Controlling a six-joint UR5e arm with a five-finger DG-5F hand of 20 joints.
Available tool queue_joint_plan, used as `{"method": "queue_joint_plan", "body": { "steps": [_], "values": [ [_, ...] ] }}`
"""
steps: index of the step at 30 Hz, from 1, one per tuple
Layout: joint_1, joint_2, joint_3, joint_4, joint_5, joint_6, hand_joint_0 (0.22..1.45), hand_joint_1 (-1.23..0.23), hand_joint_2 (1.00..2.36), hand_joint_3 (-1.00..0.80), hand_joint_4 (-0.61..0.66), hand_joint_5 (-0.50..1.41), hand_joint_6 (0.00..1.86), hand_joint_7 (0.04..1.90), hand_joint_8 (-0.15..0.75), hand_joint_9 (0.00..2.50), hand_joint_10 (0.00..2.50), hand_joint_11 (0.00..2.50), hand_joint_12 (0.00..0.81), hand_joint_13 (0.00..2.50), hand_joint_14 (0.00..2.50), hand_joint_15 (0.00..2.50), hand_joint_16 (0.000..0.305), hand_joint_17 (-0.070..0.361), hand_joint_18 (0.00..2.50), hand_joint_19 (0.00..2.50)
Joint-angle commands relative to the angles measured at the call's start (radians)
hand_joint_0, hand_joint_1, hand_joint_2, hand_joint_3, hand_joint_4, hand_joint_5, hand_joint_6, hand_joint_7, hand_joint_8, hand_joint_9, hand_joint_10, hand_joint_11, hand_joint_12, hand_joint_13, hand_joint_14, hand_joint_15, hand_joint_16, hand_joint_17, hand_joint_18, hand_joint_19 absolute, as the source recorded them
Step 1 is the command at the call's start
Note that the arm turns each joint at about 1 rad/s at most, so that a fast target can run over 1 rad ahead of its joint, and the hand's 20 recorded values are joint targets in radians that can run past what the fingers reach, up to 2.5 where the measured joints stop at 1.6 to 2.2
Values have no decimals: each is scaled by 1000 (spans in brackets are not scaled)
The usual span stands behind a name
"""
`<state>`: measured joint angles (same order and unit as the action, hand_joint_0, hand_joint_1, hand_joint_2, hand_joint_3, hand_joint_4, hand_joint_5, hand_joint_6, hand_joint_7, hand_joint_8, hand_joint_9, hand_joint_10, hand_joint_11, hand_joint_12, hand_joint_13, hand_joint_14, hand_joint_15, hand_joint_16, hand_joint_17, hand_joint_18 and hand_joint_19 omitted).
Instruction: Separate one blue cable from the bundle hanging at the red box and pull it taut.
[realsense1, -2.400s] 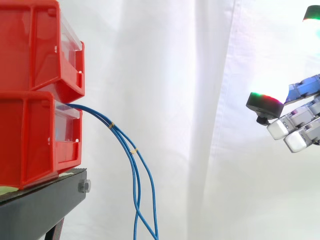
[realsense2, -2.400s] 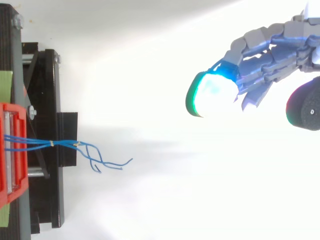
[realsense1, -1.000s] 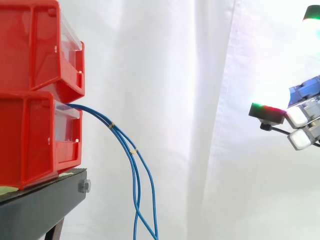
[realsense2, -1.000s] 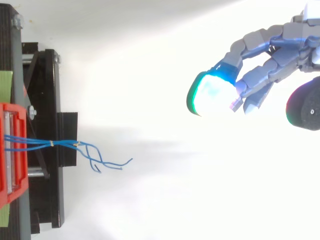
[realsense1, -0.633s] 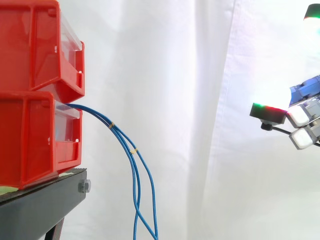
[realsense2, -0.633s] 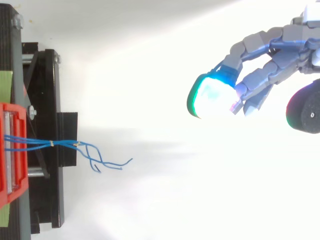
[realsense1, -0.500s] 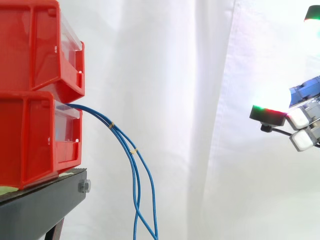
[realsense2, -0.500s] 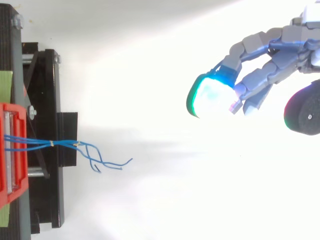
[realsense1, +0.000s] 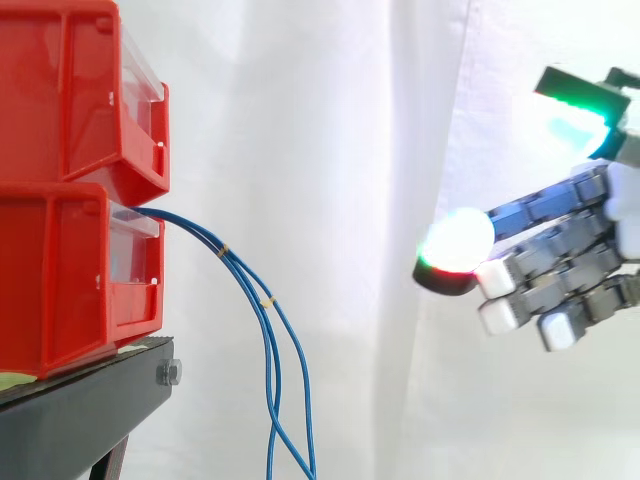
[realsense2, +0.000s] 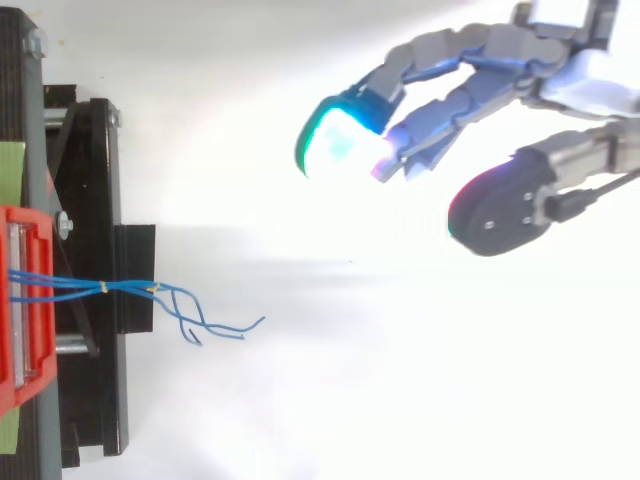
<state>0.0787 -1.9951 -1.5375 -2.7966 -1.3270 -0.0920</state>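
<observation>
A white curtain (realsense1: 330, 150) hangs behind everything, and at the left a black stand (realsense1: 85, 400) carries two red bins stacked one on the other, the upper red bin (realsense1: 70, 90) sitting on the lower red box (realsense1: 60, 270). Over at the right the robot's hand (realsense1: 560, 255) hangs in open air at about the height of that lower box, its fingers stretched out towards the left and relaxed, the thumb (realsense1: 455, 255) set apart above them with its pad glowing, and nothing is caught between them. From above, the hand (realsense2: 470, 75) sits towards the far right, well apart from the box. The bundle of blue cables (realsense1: 265, 330) comes out of the front of the lower red box, arcs down to the right and drops out of sight below, untouched and slack. Two small yellow ties (realsense1: 267, 301) bind the strands together along the curve, and in the top view the loose ends (realsense2: 225, 328) fan apart just past the stand. To my eye the job has barely begun: no strand is singled out, none is held, none is taut. What is left looks like the whole of it, closing the gap to the bundle, picking one cable away from the others, pinching it and drawing it out straight
</observation>
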Motion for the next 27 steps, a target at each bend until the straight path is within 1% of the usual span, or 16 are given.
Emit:
{"method": "queue_joint_plan", "body": {
  "steps": [1,2,3,4,5,7,8,9,12,13,16,19,20,24,25,27],
  "values": [
    [4,-51,48,2,3,-5,591,-616,1000,-500,283,-210,502,774,336,737,10,387,375,681,11,282,47,106,732,439],
    [4,-82,74,-3,2,-2,591,-616,1000,-500,282,-209,502,773,338,736,10,386,375,683,10,280,47,106,734,444],
    [4,-82,74,-3,2,-2,591,-616,1000,-500,282,-209,502,772,335,737,10,387,376,688,10,287,47,106,740,438],
    [4,-97,91,-6,3,-2,591,-616,1000,-500,285,-209,502,774,335,738,10,392,376,690,10,288,47,106,741,446],
    [4,-117,117,-3,2,-3,591,-616,1000,-500,283,-209,502,773,336,739,11,392,376,691,10,288,47,106,740,437],
    [6,-134,129,0,0,-5,591,-616,1000,-500,286,-208,502,772,336,741,10,388,375,695,10,288,47,106,742,435],
    [9,-149,140,5,0,-5,591,-615,1000,-500,286,-208,502,775,336,741,12,387,376,695,10,292,47,106,741,443],
    [13,-177,154,15,-1,-2,592,-614,1000,-500,287,-208,502,778,336,742,10,389,376,697,10,289,47,106,742,438],
    [13,-217,171,43,-3,0,591,-614,1000,-500,289,-207,502,772,337,745,10,394,378,709,10,301,47,106,741,448],
    [12,-240,185,71,-1,3,591,-614,1000,-500,289,-207,502,773,337,745,10,390,377,712,12,307,47,106,743,443],
    [15,-243,191,118,2,-8,592,-613,1000,-500,290,-206,502,776,337,743,10,394,378,725,11,317,47,105,753,450],
    [18,-243,191,143,19,-34,595,-613,1000,-500,289,-206,502,773,336,743,10,401,379,735,11,321,47,105,756,452],
    [19,-255,191,158,23,-45,594,-613,1000,-500,291,-206,502,773,334,744,10,396,379,738,11,318,47,105,758,449],
    [23,-272,191,178,23,-45,595,-611,1000,-500,291,-205,502,776,337,747,10,404,381,748,12,322,46,105,762,459],
    [23,-292,214,192,22,-37,595,-610,1000,-500,292,-204,502,774,338,752,10,409,381,749,13,330,47,105,763,458],
    [23,-304,217,198,23,-31,596,-609,1000,-500,293,-204,502,774,338,752,10,405,382,754,13,331,47,105,764,458]
  ]
}}
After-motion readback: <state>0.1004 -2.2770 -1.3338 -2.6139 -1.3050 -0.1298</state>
